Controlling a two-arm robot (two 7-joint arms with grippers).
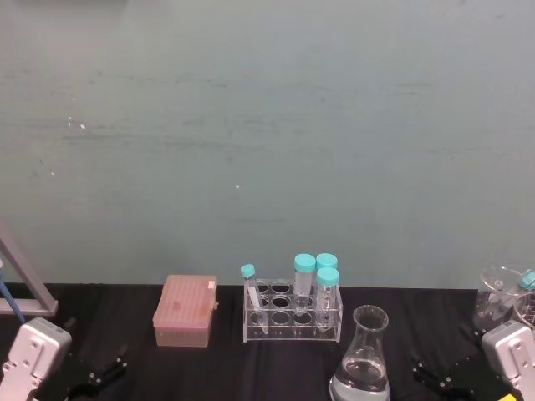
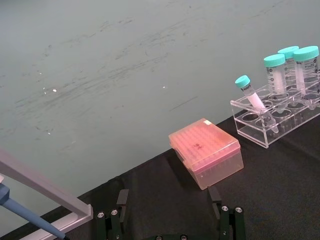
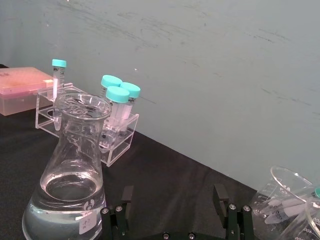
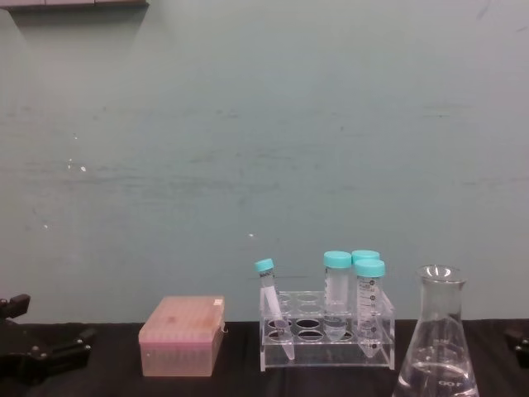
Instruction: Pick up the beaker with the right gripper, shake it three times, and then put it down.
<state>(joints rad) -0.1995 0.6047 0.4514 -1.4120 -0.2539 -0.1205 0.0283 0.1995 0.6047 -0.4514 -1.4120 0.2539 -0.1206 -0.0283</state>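
The beaker (image 1: 361, 359) is a clear conical flask holding some clear liquid, and it stands upright on the black table near the front, right of centre. In the chest view the beaker (image 4: 436, 339) rises taller than the tube rack. My right gripper (image 1: 435, 374) sits low at the table's right, apart from the flask and open. Seen from the right wrist, the beaker (image 3: 70, 170) stands off to one side of the right gripper (image 3: 173, 197), with nothing between its fingers. My left gripper (image 1: 96, 376) rests open at the front left.
A clear rack (image 1: 292, 313) of teal-capped tubes stands just behind the flask. A pink tip box (image 1: 185, 311) lies to its left. Glass beakers (image 1: 501, 296) holding tubes crowd the far right edge. A grey stand (image 1: 25, 288) with a blue pipette is at the far left.
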